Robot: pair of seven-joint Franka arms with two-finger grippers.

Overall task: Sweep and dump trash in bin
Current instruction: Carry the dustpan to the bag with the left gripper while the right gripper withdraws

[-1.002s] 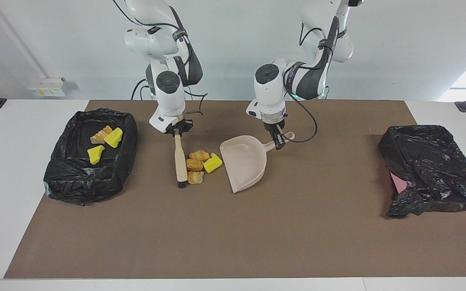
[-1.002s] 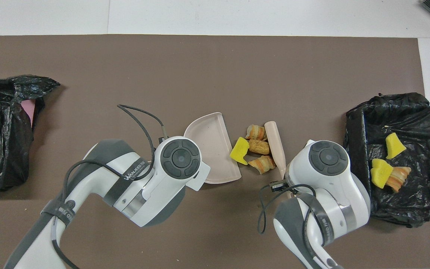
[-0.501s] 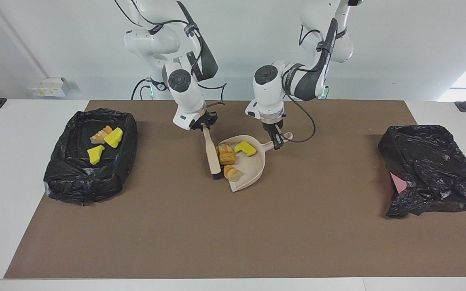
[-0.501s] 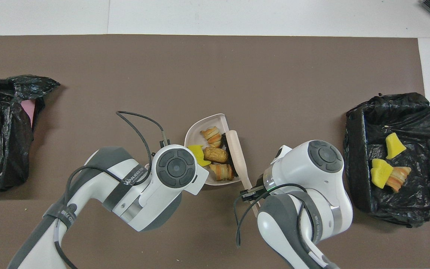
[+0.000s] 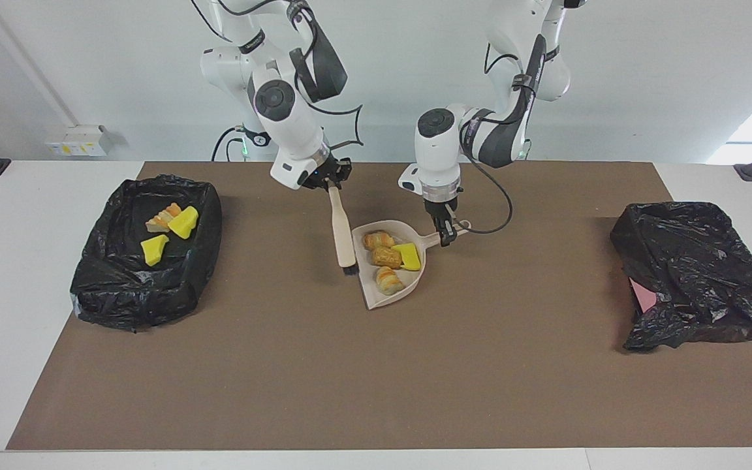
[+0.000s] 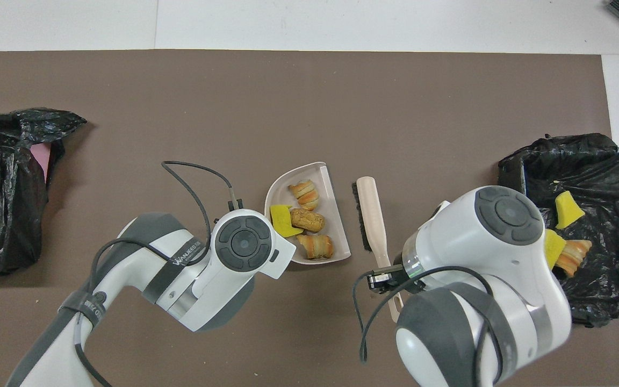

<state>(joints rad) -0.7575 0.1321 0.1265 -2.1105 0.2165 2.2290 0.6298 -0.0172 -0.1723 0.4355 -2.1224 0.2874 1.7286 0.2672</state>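
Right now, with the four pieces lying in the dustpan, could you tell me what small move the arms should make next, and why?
Probably lift: the left gripper, shut on the dustpan handle, should raise it level. All four pieces lie inside the pan, and the brush in the right gripper is clear of it.
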